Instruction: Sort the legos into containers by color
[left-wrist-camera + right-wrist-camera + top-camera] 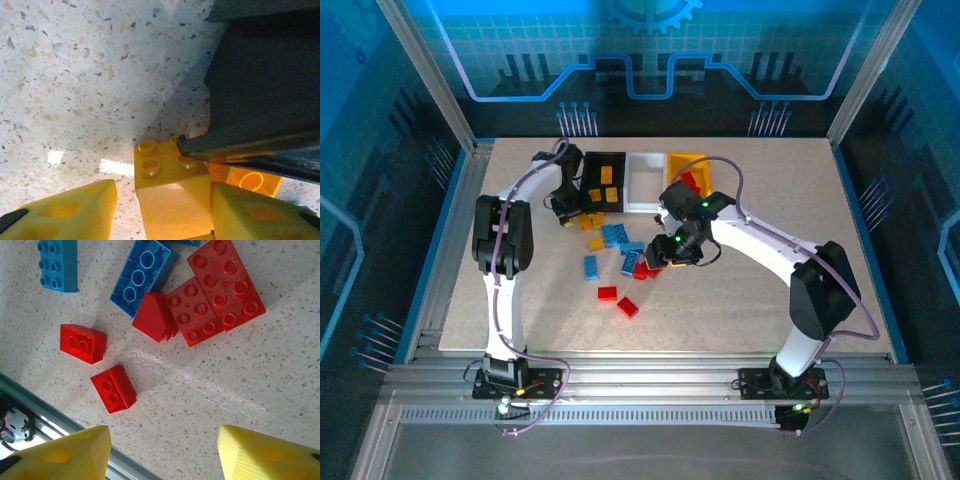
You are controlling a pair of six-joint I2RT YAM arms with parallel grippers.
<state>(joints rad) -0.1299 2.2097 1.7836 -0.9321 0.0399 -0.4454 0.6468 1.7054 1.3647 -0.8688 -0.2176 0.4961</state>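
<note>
We see a pale speckled table (720, 315) inside a cage with blue glowing walls. On the left side, the left gripper (161, 200) is low down, right by the black square plastic bin (265, 75). Its yellow fingers (65, 212) are partly open around a small yellow-orange plastic studded brick (155, 165). There is a gap on one side, so we think the brick is not gripped yet. To do this well, we would centre the brick, squeeze softly, then lift it straight up over the black wall. Next in the row come the white square plastic bin (647, 185) and the yellow square plastic bin (685, 157). On the right side, the right gripper (165, 440) is partly open and holds nothing. It is above loose little red plastic bricks (82, 343) and blue plastic bricks (145, 275) on the table. The black wall hides part of a second orange brick (250, 181). We cannot tell if the other finger touches the brick. In the top view, the right arm (760, 245) covers part of the pile
</note>
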